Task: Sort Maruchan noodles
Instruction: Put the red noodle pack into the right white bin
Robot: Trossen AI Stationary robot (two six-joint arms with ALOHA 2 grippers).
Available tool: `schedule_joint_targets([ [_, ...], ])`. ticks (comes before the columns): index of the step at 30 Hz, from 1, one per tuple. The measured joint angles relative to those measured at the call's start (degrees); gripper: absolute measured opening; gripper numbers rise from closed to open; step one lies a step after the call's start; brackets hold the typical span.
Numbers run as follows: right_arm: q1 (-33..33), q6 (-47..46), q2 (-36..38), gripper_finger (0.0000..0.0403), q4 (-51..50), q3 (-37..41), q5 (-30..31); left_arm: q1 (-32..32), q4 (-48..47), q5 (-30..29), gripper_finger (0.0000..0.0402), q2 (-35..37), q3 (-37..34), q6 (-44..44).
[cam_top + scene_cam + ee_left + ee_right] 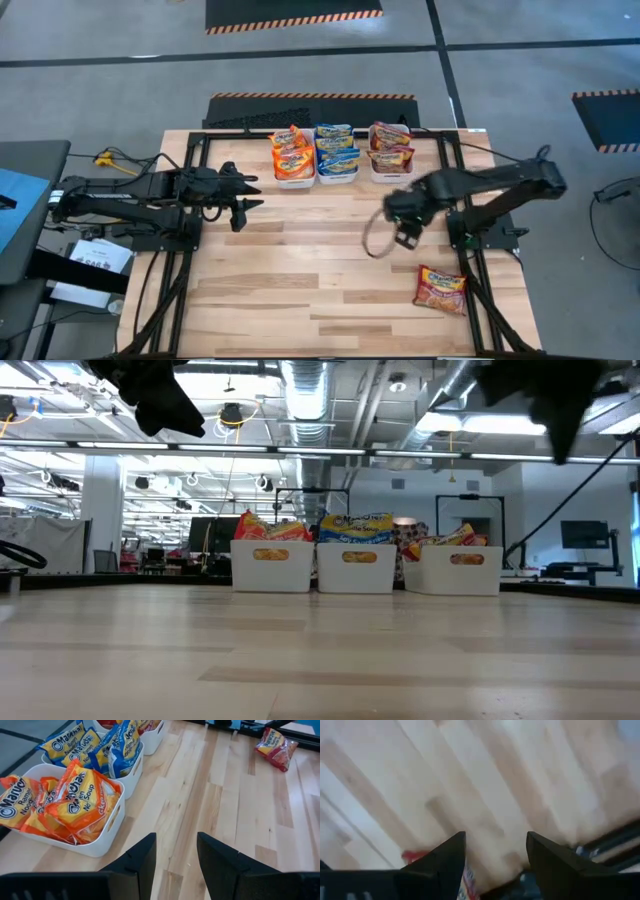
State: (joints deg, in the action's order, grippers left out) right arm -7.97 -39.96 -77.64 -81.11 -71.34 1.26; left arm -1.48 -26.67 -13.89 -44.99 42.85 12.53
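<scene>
One dark red Maruchan packet (pixel 441 289) is left at lower right (unsorted); above it the right gripper (pixel 402 232) is held apart, empty, as is the left gripper (pixel 243 201).

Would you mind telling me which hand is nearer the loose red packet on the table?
Right. The right hand hovers just up-table of the red packet; the left hand waits across the table by the orange tub.

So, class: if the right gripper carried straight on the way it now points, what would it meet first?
The right gripper is open, empty and aimed down at the bare wooden table, so probably the tabletop first. A dark red noodle packet shows just beside its fingers, though depth is unclear.
</scene>
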Motion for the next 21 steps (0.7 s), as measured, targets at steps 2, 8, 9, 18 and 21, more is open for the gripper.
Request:
schedule_joint_targets([
  [2, -3.2, -5.0, 3.2, 0.0232, 0.8, 3.2, -1.1, 0.0, 0.0, 0.0, 0.0130, 0.0, 0.0, 0.7],
  [8, -11.1, -17.9, 7.8, 0.0232, 1.0, 8.4, -2.8, 0.0, 0.0, 0.0, 0.0130, 0.0, 0.0, 0.8],
  [9, -12.2, -19.8, 8.1, 0.0232, 1.2, 8.8, -2.9, 0.0, 0.0, 0.0, 0.0130, 0.0, 0.0, 0.8],
  [18, -21.2, -33.4, 6.3, 0.0232, 2.8, 12.2, -6.7, 0.0, -0.1, 1.9, 0.0130, 0.0, 0.0, 2.3],
  [21, -23.6, -37.3, 5.2, 0.0232, 4.9, 13.4, -9.6, 0.0, -0.1, 3.4, 0.0130, 0.0, 0.0, 2.4],
])
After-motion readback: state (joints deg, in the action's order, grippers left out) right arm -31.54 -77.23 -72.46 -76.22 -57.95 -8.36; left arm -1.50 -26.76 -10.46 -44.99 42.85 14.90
